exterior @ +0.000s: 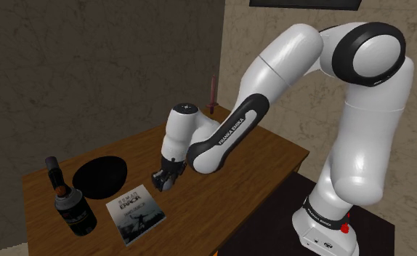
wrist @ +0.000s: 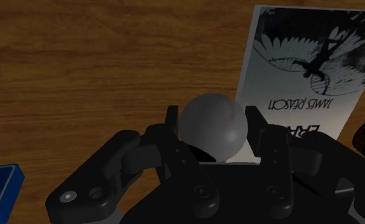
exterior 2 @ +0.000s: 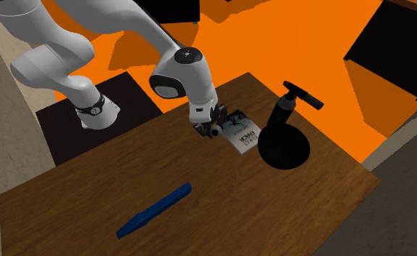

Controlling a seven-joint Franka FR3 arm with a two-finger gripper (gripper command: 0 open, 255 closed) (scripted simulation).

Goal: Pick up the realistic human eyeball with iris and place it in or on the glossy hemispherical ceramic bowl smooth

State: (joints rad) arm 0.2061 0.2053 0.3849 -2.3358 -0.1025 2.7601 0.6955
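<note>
A pale grey eyeball [wrist: 213,130] with faint reddish veins sits clasped between my two black fingers [wrist: 172,122]; its dark iris faces the second exterior camera and is partly seen in the wrist view. My gripper [exterior: 163,179] is shut on it, low over the wooden table [exterior: 272,156], at the near edge of a printed book [exterior: 136,211]. The glossy black bowl [exterior: 102,177] rests on the table to the shoulder view's left of the gripper, about a hand's width away. In the second exterior view the gripper [exterior 2: 211,129] hangs left of the bowl [exterior 2: 283,149], with the book [exterior 2: 243,135] between them.
A dark bottle [exterior: 69,202] stands just in front of the bowl, at the table's left end in the shoulder view. A flat blue bar [exterior 2: 154,211] lies on the far part of the table. The book [wrist: 308,70] lies beneath and beside the gripper.
</note>
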